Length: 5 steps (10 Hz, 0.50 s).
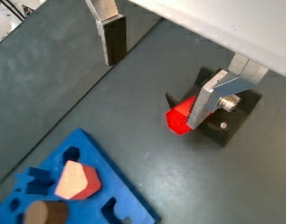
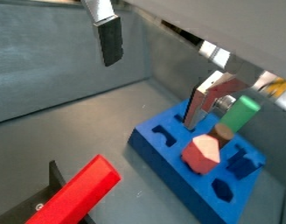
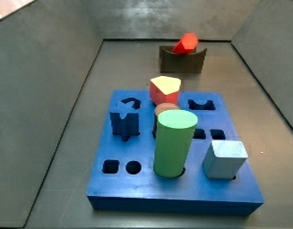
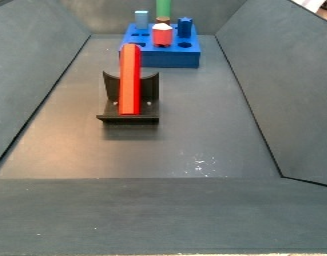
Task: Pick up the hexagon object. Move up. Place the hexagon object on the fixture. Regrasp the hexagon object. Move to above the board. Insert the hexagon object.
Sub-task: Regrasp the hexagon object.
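The gripper (image 1: 169,61) hangs open and empty; below it the hexagon object (image 4: 130,77) rests on the fixture (image 4: 130,108).

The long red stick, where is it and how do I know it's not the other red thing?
Find the big blue board with its pegs, then the dark fixture standing apart from it on the grey floor. The hexagon object rests on that fixture, while the gripper hangs open above, holding nothing. It is one long, slim, all-red bar; the short red block has a cream top and sits in the board.
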{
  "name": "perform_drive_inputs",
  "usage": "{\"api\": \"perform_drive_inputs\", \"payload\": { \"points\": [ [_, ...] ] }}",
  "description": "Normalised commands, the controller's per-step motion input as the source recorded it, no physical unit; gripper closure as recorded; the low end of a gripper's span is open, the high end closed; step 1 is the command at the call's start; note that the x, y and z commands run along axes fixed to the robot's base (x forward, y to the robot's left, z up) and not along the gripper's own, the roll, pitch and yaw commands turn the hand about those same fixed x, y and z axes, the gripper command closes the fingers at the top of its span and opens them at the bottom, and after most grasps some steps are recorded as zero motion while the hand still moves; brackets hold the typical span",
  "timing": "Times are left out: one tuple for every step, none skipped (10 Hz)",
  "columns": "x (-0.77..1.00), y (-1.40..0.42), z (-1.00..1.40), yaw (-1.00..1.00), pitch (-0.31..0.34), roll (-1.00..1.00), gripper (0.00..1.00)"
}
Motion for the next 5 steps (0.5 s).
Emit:
{"api": "perform_drive_inputs", "payload": {
  "points": [
    [-0.03, -0.02, 0.03, 0.03, 0.021, 1.00, 0.00],
    [-0.01, 0.02, 0.00, 0.04, 0.015, 1.00, 0.00],
    [-0.01, 0.01, 0.00, 0.04, 0.013, 1.00, 0.00],
    [0.00, -0.01, 0.01, 0.04, 0.011, 1.00, 0.00],
    [0.00, -0.01, 0.01, 0.04, 0.012, 1.00, 0.00]
  ]
}}
